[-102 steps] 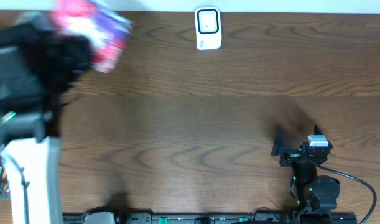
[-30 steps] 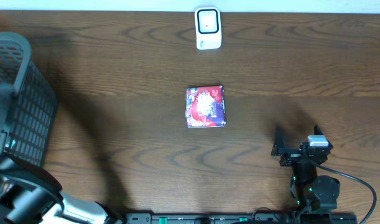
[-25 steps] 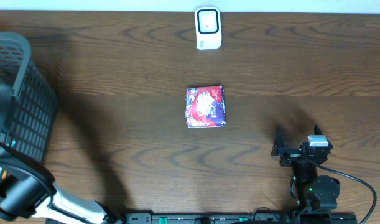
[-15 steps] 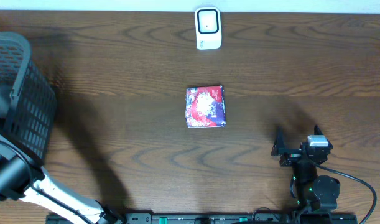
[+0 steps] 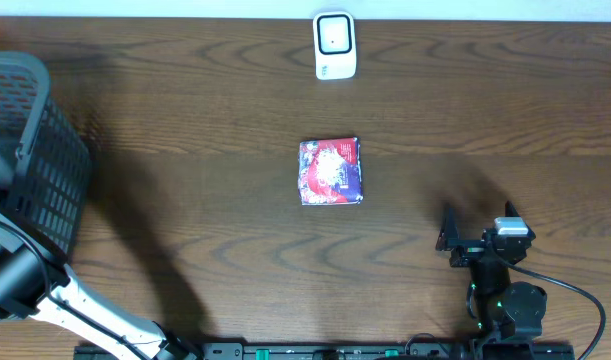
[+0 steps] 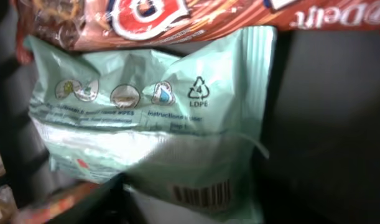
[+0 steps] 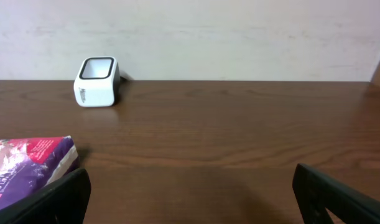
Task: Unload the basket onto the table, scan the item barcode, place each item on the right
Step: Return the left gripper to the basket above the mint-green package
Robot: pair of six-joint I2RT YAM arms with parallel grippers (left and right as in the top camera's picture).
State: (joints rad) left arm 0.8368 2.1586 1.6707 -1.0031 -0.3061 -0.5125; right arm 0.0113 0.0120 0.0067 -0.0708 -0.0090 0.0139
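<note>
Right tool (image 5: pixel 478 216): jaws wide apart, holding nothing (well above the table (image 5: pixel 185 120)).
Red-purple packet (image 5: pixel 331 172): ahead-left of the right tool, well apart.
Scanner (image 5: pixel 334 45): farther ahead, beyond the packet.
Left tool: apparently inside the basket (image 5: pixel 35 150), facing a mint pouch (image 6: pixel 152 137); its grip cannot be told.

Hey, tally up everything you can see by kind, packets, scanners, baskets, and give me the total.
Packets clearly seen: 3 (red and purple packet, mint green packet, red-brown packet)
Scanners: 1 (white scanner)
Baskets: 1 (black basket)
Total: 5
</note>
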